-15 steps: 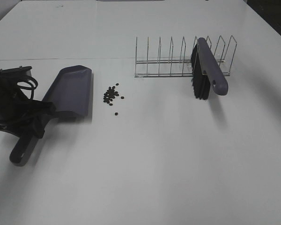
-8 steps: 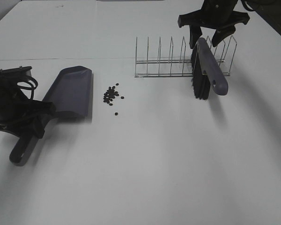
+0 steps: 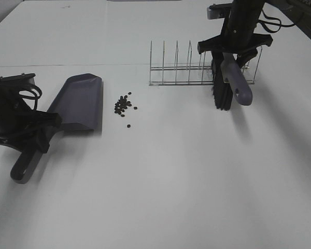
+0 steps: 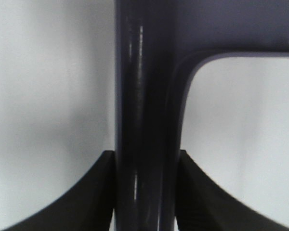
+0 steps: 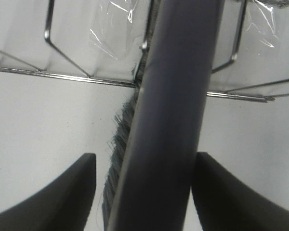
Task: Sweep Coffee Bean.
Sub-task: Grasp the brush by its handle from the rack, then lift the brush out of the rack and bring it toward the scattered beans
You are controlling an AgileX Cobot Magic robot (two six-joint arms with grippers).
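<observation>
- Exterior high: coffee bean point(image 3: 123, 105) cluster on the white table point(image 3: 160, 197), left of centre, just right of the mouth of the grey-purple dustpan point(image 3: 79, 102) but apart from it; one bean a little nearer than the rest.
- Same view: left gripper point(image 3: 33, 136) at the left edge, clamped on the dustpan handle; right gripper point(image 3: 229, 49) at the far right, down over the brush point(image 3: 232, 78) leaning in the wire rack point(image 3: 186, 67).
- Left wrist: both fingers point(image 4: 82, 197) tight against the dustpan handle — held about a third open by it.
- Right wrist: jaws part-way open, astride the brush handle; a strip of bristles point(image 5: 118, 144) and table visible beside one finger, so not clamped — nothing held.
- Step in hand, by judgement: taking the brush from the rack; best to centre the handle between the jaws, squeeze evenly, then lift straight up clear of the wires before swinging left toward the beans; otherwise likely to drag the rack along.
- No brand, label or writing readable in any view.
</observation>
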